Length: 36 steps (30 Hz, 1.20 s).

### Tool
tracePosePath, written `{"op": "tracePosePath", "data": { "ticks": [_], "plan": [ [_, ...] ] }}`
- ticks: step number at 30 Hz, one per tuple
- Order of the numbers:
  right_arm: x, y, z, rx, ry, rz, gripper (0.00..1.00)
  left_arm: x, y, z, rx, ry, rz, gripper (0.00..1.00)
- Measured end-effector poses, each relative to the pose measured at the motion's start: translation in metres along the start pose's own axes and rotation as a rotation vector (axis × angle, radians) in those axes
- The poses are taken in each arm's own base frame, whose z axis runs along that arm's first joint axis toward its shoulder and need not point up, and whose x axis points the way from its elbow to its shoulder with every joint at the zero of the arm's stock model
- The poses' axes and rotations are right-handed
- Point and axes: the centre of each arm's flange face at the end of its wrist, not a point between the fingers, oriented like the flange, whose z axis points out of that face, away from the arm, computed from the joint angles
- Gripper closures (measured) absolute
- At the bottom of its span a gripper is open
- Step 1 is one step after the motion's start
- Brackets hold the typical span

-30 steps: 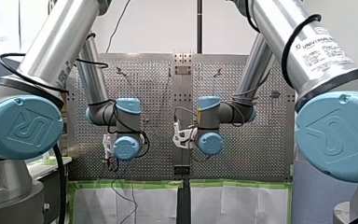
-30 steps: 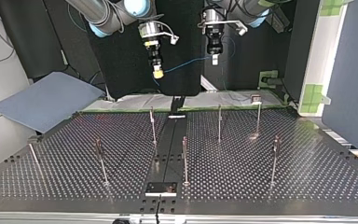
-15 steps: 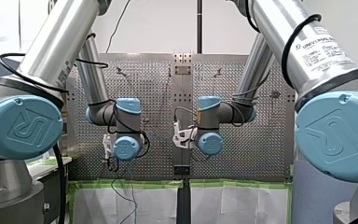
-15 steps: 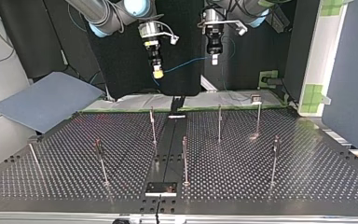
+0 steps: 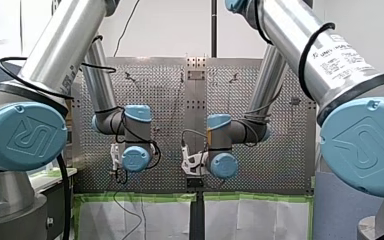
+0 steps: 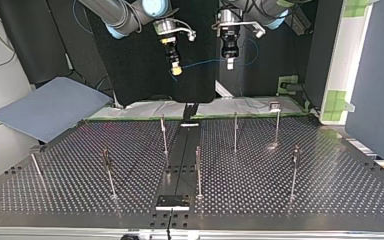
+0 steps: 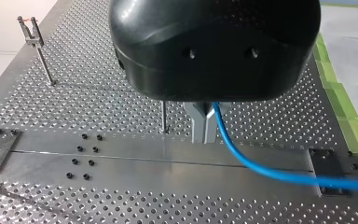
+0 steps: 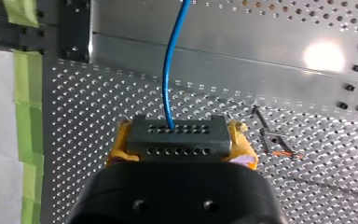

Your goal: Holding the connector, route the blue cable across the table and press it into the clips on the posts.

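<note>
Both grippers hang high above the far edge of the perforated table (image 6: 330, 190). My right gripper (image 6: 176, 70) has its yellow pads clamped shut on the black connector (image 8: 177, 136). From there the blue cable (image 7: 261, 169) runs almost level, across a short gap, to my left gripper (image 6: 230, 63), whose metal fingers are closed on it farther along. The clip posts (image 6: 235, 131) stand on the table well below both. Since a second ago, the right gripper has come down and drawn nearer the left, which has not moved.
</note>
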Motion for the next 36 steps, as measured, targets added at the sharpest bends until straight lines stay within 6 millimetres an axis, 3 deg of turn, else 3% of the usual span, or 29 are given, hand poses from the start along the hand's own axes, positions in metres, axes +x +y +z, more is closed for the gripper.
{"op": "tracePosePath", "data": {
  "ticks": [8,20,36],
  "plan": [
    [-0.002,0.0,0.0,0.001,-0.004,-0.001,1.0,0.0,0.0,-0.002,0.0,0.002,0.004,1.0],
    [-0.002,0.0,0.0,0.001,-0.005,-0.001,1.0,0.005,-0.002,-0.038,-0.01,0.039,0.038,1.0],
    [0.001,0.0,0.001,-0.004,-0.002,-0.006,1.0,0.002,-0.004,-0.04,-0.04,0.029,0.028,1.0]
  ]
}}
